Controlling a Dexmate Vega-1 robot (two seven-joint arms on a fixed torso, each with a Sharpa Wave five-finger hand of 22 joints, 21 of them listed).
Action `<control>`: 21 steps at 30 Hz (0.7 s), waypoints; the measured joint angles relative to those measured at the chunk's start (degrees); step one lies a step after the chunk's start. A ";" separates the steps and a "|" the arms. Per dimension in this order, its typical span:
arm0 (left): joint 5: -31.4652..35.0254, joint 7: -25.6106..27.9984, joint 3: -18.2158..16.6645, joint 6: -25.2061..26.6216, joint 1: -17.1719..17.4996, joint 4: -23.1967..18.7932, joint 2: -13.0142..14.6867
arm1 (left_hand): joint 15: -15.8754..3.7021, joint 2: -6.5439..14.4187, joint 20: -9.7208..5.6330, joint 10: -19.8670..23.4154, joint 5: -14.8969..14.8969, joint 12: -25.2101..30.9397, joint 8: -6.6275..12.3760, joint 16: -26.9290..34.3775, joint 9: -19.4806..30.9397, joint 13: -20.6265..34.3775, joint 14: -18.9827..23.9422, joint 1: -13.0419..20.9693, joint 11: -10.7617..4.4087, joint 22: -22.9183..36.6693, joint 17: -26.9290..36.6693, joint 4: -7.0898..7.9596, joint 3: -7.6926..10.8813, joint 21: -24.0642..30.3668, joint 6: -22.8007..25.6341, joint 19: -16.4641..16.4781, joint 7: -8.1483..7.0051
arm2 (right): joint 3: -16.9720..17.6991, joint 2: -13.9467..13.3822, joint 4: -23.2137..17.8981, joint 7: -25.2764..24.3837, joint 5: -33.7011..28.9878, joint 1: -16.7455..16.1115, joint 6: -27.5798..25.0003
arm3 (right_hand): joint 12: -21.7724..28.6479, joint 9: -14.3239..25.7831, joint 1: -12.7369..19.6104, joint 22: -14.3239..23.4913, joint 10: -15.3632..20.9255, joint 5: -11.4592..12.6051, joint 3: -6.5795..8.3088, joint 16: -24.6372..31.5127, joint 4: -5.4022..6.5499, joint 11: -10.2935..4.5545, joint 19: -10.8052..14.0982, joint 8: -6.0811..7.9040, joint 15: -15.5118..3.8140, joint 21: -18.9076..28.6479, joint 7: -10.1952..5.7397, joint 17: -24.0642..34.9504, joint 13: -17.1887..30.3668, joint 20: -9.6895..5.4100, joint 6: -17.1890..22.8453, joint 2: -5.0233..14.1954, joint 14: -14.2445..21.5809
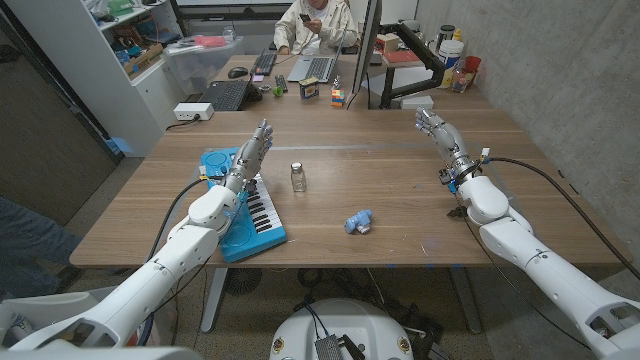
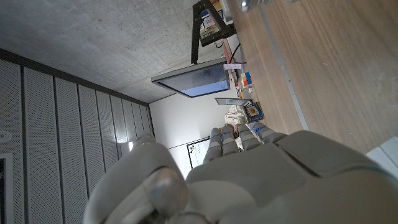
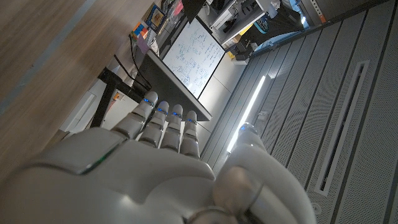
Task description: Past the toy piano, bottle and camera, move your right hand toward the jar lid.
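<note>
Right robot hand (image 1: pixel 436 127) empty, fingers straight and together, above the wooden table (image 1: pixel 400 190).

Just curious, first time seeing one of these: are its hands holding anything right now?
No. The left hand is above the toy piano and the right hand is over bare table; both have straight fingers and hold nothing.

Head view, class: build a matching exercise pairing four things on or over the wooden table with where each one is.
Things:
1. toy piano
2. bottle
3. blue toy camera
4. right hand

Places:
A. over the table's right side, holding nothing
B. near the table's middle, standing upright
C. under the left hand, on the left
D. between the bottle and the right arm, nearer the front edge

Pairs: 1-C, 2-B, 3-D, 4-A
</note>
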 measured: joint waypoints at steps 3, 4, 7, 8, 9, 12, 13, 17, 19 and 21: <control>0.07 0.08 0.01 0.07 0.01 -0.16 0.04 | 0.00 0.14 0.00 0.00 0.00 0.00 0.00 0.00 0.00 0.00 0.00 0.14 0.00 0.00 0.00 -0.06 -0.06 0.00 0.00 0.00 0.00 | 0.03 0.05 0.19 -0.74 -0.89 0.00 0.27 | 0.44 0.00 0.00 0.00 0.22 0.36 0.00 0.00 0.00 -0.22 0.00 0.00 -0.24 0.00 -0.09 -0.07 0.00 0.00 0.09 0.00 0.24; 0.11 0.12 0.01 0.08 0.01 -0.17 0.05 | 0.00 0.14 0.00 0.00 0.00 0.00 0.00 0.00 0.00 0.00 0.00 0.14 0.00 0.00 0.00 -0.17 -0.18 0.00 0.00 0.00 0.00 | 0.03 0.05 0.19 -0.76 -0.91 0.00 0.27 | 0.44 0.00 0.00 0.00 0.22 0.41 0.00 0.00 0.00 -0.22 0.00 0.00 -0.17 0.00 -0.09 -0.07 0.00 0.00 0.09 0.00 0.46; 0.20 0.29 0.01 0.12 0.05 -0.42 0.16 | 0.00 0.14 0.00 0.00 0.00 0.00 0.00 0.00 0.00 0.00 0.00 0.14 0.00 0.00 0.00 -0.24 -0.24 0.00 0.00 0.00 0.00 | 0.04 0.02 0.19 -1.40 -1.69 0.02 0.41 | 0.44 0.00 0.00 0.00 0.32 0.41 0.00 0.00 0.00 -0.32 0.21 0.00 -0.10 0.00 -0.10 -0.07 0.00 -0.22 0.11 0.00 0.53; 0.23 0.34 0.01 0.14 0.07 -0.50 0.19 | 0.00 0.14 0.00 0.00 0.00 0.00 0.00 0.00 0.00 0.00 0.00 0.14 0.00 0.00 0.00 -0.24 -0.24 0.00 0.00 0.00 0.00 | 0.04 -0.01 0.19 -1.58 -1.95 0.03 0.43 | 0.44 0.00 0.00 0.00 0.45 0.41 0.00 0.00 0.00 -0.44 0.21 0.00 -0.10 0.00 -0.31 -0.07 0.00 -0.22 0.32 0.00 0.53; 0.25 0.36 0.01 0.15 0.08 -0.52 0.20 | 0.00 0.14 0.00 0.00 0.00 0.00 0.00 0.00 0.00 0.00 0.00 0.14 0.00 0.00 0.00 -0.24 -0.24 0.00 0.00 0.00 0.00 | 0.04 -0.04 0.19 -1.62 -2.00 0.03 0.44 | 0.44 0.00 0.00 0.00 0.53 0.41 0.00 0.00 0.00 -0.53 0.21 0.00 -0.10 0.00 -0.40 -0.07 0.00 -0.22 0.41 0.00 0.52; 0.35 0.51 0.01 0.20 0.14 -0.76 0.26 | 0.00 0.14 0.00 0.00 0.00 0.00 0.00 0.00 0.00 0.00 0.00 0.14 0.00 0.00 0.00 -0.24 -0.24 0.00 0.00 0.00 0.00 | 0.06 -0.26 0.00 -2.15 -2.85 0.06 0.44 | 0.44 0.00 0.01 -0.21 0.56 0.41 0.00 0.00 0.00 -0.56 0.83 0.00 -0.31 0.00 -0.40 -0.07 -0.10 -0.01 0.40 0.00 0.74; 0.35 0.51 0.01 0.20 0.15 -0.79 0.26 | 0.00 0.14 0.00 0.00 0.00 0.00 0.00 0.00 0.00 0.00 0.00 0.14 0.00 0.00 0.00 -0.24 -0.24 0.00 0.00 0.00 0.00 | 0.06 -0.32 -0.07 -2.20 -2.95 0.07 0.44 | 0.44 0.00 0.01 -0.29 0.76 0.56 0.00 0.00 0.00 -0.75 1.06 0.00 -0.51 0.00 -0.40 -0.07 -0.14 0.19 0.40 0.00 0.93; 0.39 0.69 -0.04 0.27 0.26 -0.99 0.30 | 0.00 0.14 0.00 0.00 0.00 0.00 0.00 0.00 0.00 0.00 0.00 0.14 0.00 0.00 0.00 -0.24 -0.24 0.00 0.00 0.00 0.00 | 0.08 -0.81 -0.64 -2.88 -4.11 0.08 0.13 | 0.44 0.00 0.01 -0.29 0.84 0.63 0.00 0.00 0.00 -0.83 2.05 0.00 -0.61 0.00 -0.39 -0.06 -0.14 0.00 0.40 0.01 1.30; 0.39 0.75 -0.05 0.28 0.28 -1.04 0.30 | 0.00 0.36 0.00 0.00 0.00 0.00 0.00 0.00 0.00 0.00 0.00 0.36 0.00 0.00 0.00 -0.24 -0.24 0.00 0.00 0.00 0.00 | 0.08 -1.06 -0.85 -3.04 -4.45 0.08 -0.06 | 0.44 0.00 0.01 -0.29 0.84 0.63 0.00 0.00 0.00 -0.83 2.05 0.00 -0.50 0.00 -0.39 -0.06 -0.14 0.00 0.40 0.00 1.56; 0.42 0.86 -0.06 0.33 0.33 -1.12 0.31 | 0.00 0.36 0.00 0.00 0.00 0.00 0.00 0.00 0.00 0.00 0.00 0.36 0.00 0.00 0.00 -0.24 -0.24 0.00 0.00 0.00 0.00 | 0.08 -1.35 -1.24 -3.34 -5.04 0.08 -0.48 | 0.44 0.00 0.03 -0.29 0.84 0.63 0.00 0.00 0.00 -0.83 2.04 0.00 -0.41 0.00 -0.39 -0.06 -0.14 0.00 0.40 0.02 1.65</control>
